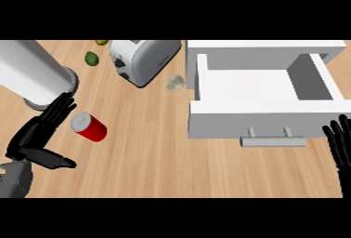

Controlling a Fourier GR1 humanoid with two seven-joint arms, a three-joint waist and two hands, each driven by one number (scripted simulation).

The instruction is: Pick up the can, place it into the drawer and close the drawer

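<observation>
The red can (90, 127) stands upright on the wooden counter (151, 153), just beside the open left hand (37, 135), which holds nothing. The hand should close around its middle. The right hand (339, 139) rests open near the open drawer (247, 118). No label is readable.

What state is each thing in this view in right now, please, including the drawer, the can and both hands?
drawer: pulled open, nothing inside.
can: standing upright on the counter, not held.
left hand: open, fingers straight beside the can, thumb out.
right hand: open, fingers up at the right edge, resting.
toaster: on the counter, slots hidden from view.
</observation>
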